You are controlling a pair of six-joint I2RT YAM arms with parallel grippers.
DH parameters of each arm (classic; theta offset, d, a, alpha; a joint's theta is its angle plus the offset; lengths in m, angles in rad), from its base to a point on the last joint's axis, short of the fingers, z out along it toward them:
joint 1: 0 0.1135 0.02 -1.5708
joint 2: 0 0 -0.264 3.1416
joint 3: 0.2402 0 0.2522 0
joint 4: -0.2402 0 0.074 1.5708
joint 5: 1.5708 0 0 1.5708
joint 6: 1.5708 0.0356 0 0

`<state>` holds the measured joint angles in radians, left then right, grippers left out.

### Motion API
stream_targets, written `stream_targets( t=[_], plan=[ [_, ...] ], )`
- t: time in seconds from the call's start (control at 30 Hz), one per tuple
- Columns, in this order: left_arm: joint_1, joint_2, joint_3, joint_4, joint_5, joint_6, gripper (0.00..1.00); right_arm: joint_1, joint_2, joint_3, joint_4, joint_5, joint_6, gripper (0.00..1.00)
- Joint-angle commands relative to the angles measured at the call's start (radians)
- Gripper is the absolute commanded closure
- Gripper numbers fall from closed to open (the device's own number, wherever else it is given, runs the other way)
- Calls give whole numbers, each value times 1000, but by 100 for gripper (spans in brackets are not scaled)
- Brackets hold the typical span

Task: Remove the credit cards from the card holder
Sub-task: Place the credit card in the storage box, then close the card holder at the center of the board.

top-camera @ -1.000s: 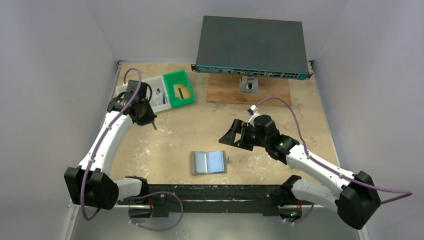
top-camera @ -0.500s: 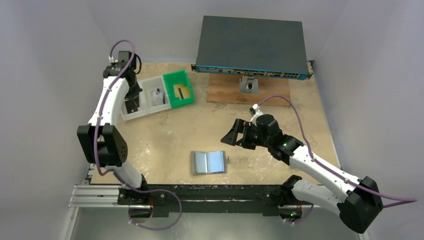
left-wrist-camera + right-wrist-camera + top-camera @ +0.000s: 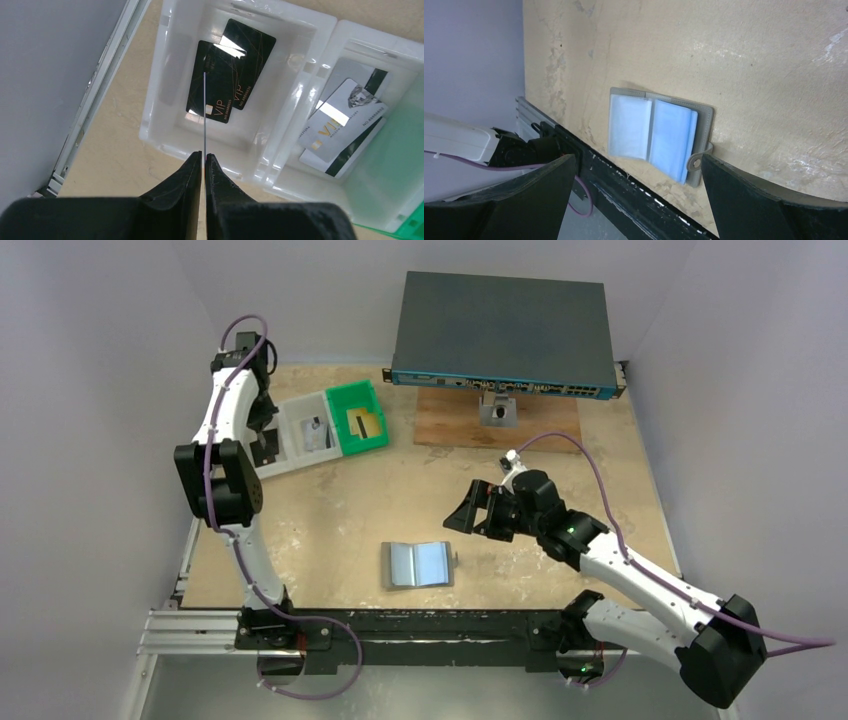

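Observation:
The card holder (image 3: 417, 564) (image 3: 659, 132) lies open on the table near the front, bluish clear pockets facing up. My left gripper (image 3: 264, 451) (image 3: 204, 155) hangs over the left compartment of the white tray (image 3: 150, 131) and is shut on a thin credit card (image 3: 205, 112), seen edge-on. Two black cards (image 3: 239, 65) lie in that compartment. Silver-grey cards (image 3: 345, 120) lie in the middle compartment, and a gold card (image 3: 366, 423) sits in the green tray (image 3: 352, 439). My right gripper (image 3: 462, 512) (image 3: 638, 156) hovers open to the upper right of the card holder, with nothing between its fingers.
A large dark grey box with ports (image 3: 502, 332) stands at the back on a wooden board (image 3: 530, 426), with a small metal piece (image 3: 497, 412) in front of it. A black rail (image 3: 420, 625) runs along the near table edge. Walls close in on both sides.
My left arm has swung back, carrying the card from beside the trays to above the white tray's left compartment. The right arm has shifted only slightly.

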<state>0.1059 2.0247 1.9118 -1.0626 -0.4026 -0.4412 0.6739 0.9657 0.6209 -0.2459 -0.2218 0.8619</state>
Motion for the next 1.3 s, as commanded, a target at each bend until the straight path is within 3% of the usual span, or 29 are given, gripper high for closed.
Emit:
stream_targets(
  t=[0.0,0.3,0.47,0.67,0.8,1.0,1.27],
  plan=[
    [32,30,66,-33,32,17,87,0,-24,31,-11,19,-18,1],
    [33,13,68,-39,60,26,67,1,14,35,7,4,-27,1],
    [33,-84,10,-38,130,9,55,0,32,34,4,11,-38,1],
    [-25,-343,-253,22,283,-30,45,1,60,32,-1,34,-70,1],
    [-94,-534,-444,69,390,-57,43,0,87,27,-9,50,-84,1],
    [-277,-767,-727,127,533,-106,42,1,104,-3,-5,62,-99,1],
    [-530,-875,-996,247,660,-216,42,2,137,-27,22,46,-100,1]
  ],
)
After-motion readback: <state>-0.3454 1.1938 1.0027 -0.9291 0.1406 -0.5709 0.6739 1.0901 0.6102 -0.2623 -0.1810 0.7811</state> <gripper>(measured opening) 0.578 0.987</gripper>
